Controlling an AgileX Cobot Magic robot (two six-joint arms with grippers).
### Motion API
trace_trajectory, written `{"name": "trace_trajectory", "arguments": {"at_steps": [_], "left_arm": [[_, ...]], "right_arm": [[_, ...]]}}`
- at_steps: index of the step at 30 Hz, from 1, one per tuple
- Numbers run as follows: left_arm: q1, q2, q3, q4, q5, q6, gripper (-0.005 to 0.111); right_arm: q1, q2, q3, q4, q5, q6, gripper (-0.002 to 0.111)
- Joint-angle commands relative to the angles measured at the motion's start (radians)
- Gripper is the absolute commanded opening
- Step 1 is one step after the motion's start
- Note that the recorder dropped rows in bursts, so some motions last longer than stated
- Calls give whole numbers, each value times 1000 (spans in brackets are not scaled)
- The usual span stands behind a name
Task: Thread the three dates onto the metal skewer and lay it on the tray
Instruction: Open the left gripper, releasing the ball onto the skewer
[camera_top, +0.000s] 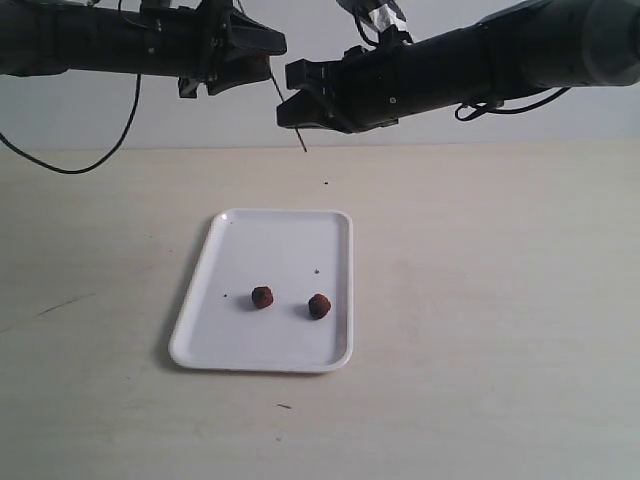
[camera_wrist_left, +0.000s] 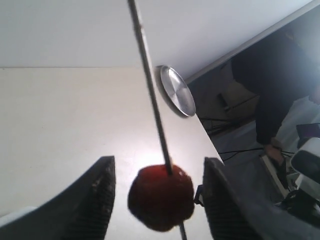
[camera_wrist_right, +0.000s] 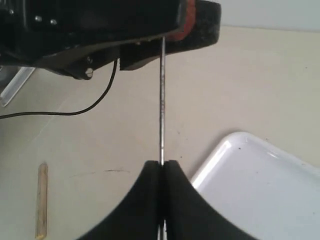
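Above the table, my right gripper (camera_wrist_right: 161, 164) is shut on the thin metal skewer (camera_wrist_right: 161, 100), which shows in the exterior view as a slanted rod (camera_top: 290, 115) between both grippers. One dark red date (camera_wrist_left: 161, 197) is threaded on the skewer (camera_wrist_left: 150, 90). It hangs between the fingers of my open left gripper (camera_wrist_left: 157, 162), with a gap on each side. In the exterior view the left gripper (camera_top: 262, 45) is just left of the right gripper (camera_top: 292, 108). Two more dates (camera_top: 262, 296) (camera_top: 319, 305) lie on the white tray (camera_top: 225, 340) below.
A short wooden stick (camera_wrist_right: 42, 200) lies on the beige table beside the tray (camera_wrist_right: 270, 200). A black cable (camera_top: 60, 165) loops down from the left arm. A round metal disc (camera_wrist_left: 177, 90) sits near the table's edge.
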Motion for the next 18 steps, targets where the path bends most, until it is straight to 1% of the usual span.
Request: {"name": "trace_trajectory", "arguments": {"at_steps": [1,4,10,15,18], "left_arm": [[30,-10,0,-5,5,6,53],[52,-10,0,-5,23,13,53],[100,-10,0,-5,101,32,53],[141,-10,0,10,175,67,53],[152,-10,0,43,210,108,52]], "right_arm": [[2,1,-7,-1,-36,-11,0],[2,1,-7,-3,-58,-18,0],[2,1,-7,-3,-133,-18,0],[2,-14,-7,-6,-132,-38,0],[2,-38,-7,-62,-132,-36,0]]}}
